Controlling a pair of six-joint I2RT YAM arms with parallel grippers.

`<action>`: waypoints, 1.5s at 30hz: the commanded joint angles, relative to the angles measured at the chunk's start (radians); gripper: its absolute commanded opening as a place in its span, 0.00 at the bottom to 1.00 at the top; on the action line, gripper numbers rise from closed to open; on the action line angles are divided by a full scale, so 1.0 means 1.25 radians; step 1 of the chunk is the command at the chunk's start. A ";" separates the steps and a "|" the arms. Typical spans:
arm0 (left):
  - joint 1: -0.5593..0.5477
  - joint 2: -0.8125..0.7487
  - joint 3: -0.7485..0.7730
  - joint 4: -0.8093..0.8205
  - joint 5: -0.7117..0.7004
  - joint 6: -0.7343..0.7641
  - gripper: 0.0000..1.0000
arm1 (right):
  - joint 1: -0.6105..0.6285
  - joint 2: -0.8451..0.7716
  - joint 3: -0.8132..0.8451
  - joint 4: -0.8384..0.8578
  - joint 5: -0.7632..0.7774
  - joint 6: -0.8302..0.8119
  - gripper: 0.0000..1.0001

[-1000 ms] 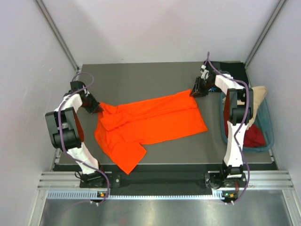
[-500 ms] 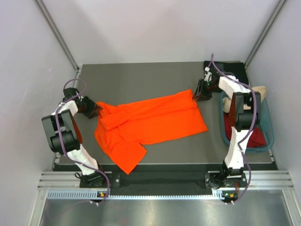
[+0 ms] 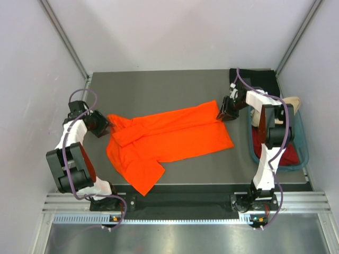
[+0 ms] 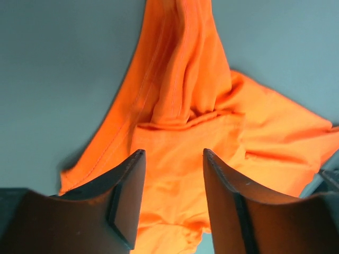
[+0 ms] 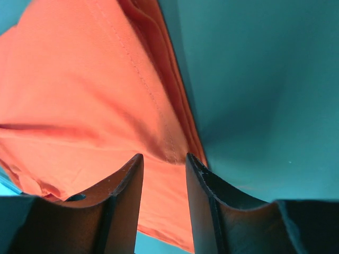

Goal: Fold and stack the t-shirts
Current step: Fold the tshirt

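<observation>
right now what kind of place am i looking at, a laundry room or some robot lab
Most likely a robot test cell, not a laundry room: two arms bolted at a grey table's near edge, plain white walls around it, an orange t-shirt spread on it.

A dark grey table (image 3: 159, 90) sits between pale walls (image 3: 32, 79) (metal struts (image 3: 63, 37) in the corners), evenly lit.

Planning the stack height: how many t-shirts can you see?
4. The orange shirt spread on the table; black shirt at the far right corner; beige shirt and dark red shirt in the teal tub. Others may lie hidden beneath.
</observation>
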 commanded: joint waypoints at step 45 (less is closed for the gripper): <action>-0.089 0.051 -0.021 -0.025 -0.051 0.022 0.14 | 0.013 -0.064 -0.026 -0.004 0.046 -0.037 0.36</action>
